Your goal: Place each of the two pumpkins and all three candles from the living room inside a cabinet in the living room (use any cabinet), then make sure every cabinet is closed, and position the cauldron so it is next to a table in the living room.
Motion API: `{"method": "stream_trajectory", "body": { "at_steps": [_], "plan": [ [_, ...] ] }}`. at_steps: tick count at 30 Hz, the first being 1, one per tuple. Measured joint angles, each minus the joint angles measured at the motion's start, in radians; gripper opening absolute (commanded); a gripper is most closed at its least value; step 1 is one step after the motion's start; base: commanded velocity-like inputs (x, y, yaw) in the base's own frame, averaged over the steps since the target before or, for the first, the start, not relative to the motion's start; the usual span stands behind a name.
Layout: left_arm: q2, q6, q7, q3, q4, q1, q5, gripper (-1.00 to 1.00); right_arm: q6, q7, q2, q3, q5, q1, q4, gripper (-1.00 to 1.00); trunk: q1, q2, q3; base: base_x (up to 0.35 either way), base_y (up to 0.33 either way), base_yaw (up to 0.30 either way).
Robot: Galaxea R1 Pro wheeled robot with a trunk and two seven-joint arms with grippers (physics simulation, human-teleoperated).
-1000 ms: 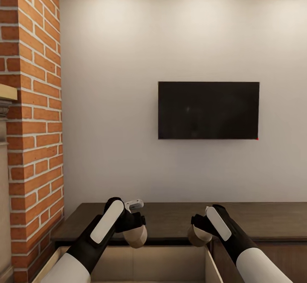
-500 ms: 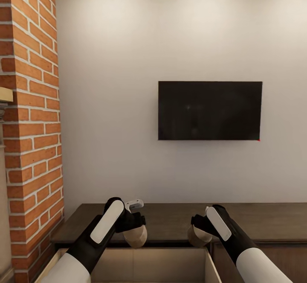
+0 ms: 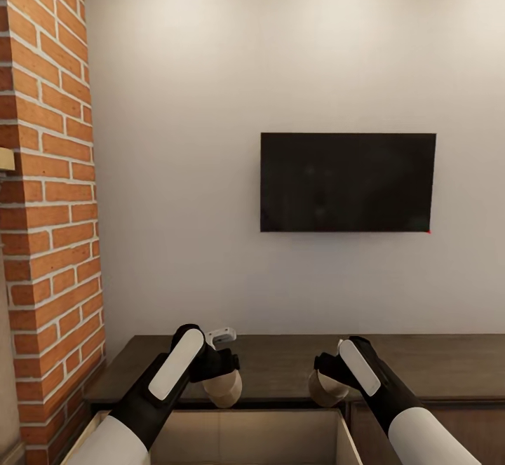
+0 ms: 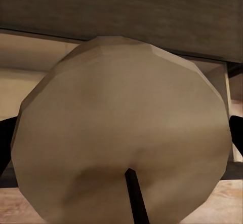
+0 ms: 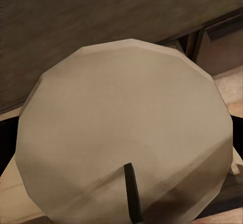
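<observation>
Two gripped candles (image 3: 226,388) (image 3: 321,388), no writing

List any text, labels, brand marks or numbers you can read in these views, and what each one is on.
None: no readable text shows in these views.
The television screen is blank black, with only a tiny red dot at its lower right corner.
The brick wall, the cabinet top and both candles, in the left gripper and the right gripper, carry no markings.
</observation>
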Motion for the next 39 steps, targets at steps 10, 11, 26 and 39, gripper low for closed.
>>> {"method": "stream_trajectory", "body": {
  "at_steps": [10,11,26,39],
  "plan": [
    [0.000,0.001,0.000,0.000,-0.001,0.000,0.000,-1.00,0.004,0.000,0.000,0.000,0.000,0.000,0.000,-1.00,-0.008,0.014,-0.010,0.000,0.000,0.000],
    [0.000,0.001,0.000,0.000,-0.001,0.000,0.000,-1.00,0.004,0.000,0.000,0.000,0.001,0.001,0.000,-1.00,-0.008,0.014,-0.012,0.000,0.000,0.000],
    [0.000,0.001,0.000,0.000,-0.001,0.000,0.000,-1.00,0.004,0.015,0.000,0.000,0.000,0.001,0.000,-1.00,-0.008,0.014,-0.036,0.000,0.000,0.000],
    [0.000,0.001,0.000,0.000,-0.002,0.000,0.000,-1.00,0.006,0.018,-0.001,0.000,0.001,0.000,0.002,-1.00,-0.008,0.014,-0.058,0.000,0.000,0.000]
  ]
}}
